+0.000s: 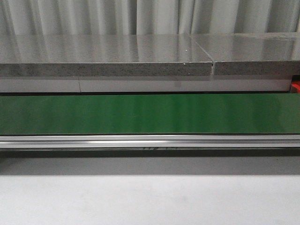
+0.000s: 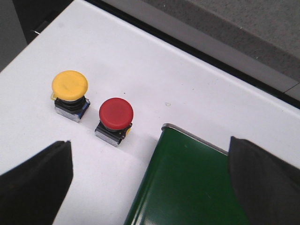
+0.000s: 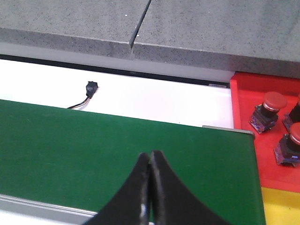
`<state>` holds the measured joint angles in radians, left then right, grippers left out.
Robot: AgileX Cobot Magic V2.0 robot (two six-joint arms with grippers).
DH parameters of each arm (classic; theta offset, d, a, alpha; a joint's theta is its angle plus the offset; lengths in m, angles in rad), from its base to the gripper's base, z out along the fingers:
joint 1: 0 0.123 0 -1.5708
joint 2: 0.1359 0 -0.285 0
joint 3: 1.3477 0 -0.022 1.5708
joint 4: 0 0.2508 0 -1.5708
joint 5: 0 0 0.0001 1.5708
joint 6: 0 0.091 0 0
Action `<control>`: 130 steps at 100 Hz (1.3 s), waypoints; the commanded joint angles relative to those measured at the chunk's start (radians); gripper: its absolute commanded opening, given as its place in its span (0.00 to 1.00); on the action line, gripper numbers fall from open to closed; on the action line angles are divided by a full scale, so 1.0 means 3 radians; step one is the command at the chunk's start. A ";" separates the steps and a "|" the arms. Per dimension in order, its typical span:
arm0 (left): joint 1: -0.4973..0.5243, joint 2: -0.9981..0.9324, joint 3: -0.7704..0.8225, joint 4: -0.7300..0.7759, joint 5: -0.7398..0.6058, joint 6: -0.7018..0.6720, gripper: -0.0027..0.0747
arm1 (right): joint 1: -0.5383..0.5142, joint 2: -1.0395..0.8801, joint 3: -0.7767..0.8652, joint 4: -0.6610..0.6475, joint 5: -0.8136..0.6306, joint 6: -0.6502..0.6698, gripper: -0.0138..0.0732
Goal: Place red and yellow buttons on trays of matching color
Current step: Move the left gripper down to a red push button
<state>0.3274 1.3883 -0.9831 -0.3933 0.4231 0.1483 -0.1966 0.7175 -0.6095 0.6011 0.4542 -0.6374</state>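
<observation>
Pale grey curtain (image 1: 140, 16) hangs in vertical folds along the back; in front of it runs a speckled grey stone counter (image 1: 103, 58) with a seam, glossy with soft reflected light; a white tabletop (image 1: 150, 201) fills the foreground, evenly lit.

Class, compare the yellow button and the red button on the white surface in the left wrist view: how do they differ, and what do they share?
The yellow button has a yellow cap; the red button has a red one. The red button sits nearer the green belt; the yellow button lies farther from it. Both stand upright on the white surface, mushroom caps over dark bodies with metal bases, apart and ungripped.
</observation>
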 commanded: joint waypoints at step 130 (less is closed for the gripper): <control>0.0111 0.1633 -0.1083 -0.0064 -0.0142 -0.0292 0.84 | 0.0000 -0.0019 -0.0105 0.0052 -0.0206 -0.0029 0.02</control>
<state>0.3578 1.9240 -1.2760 -0.3933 0.4172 0.0688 -0.1966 0.7175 -0.6095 0.6011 0.4542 -0.6374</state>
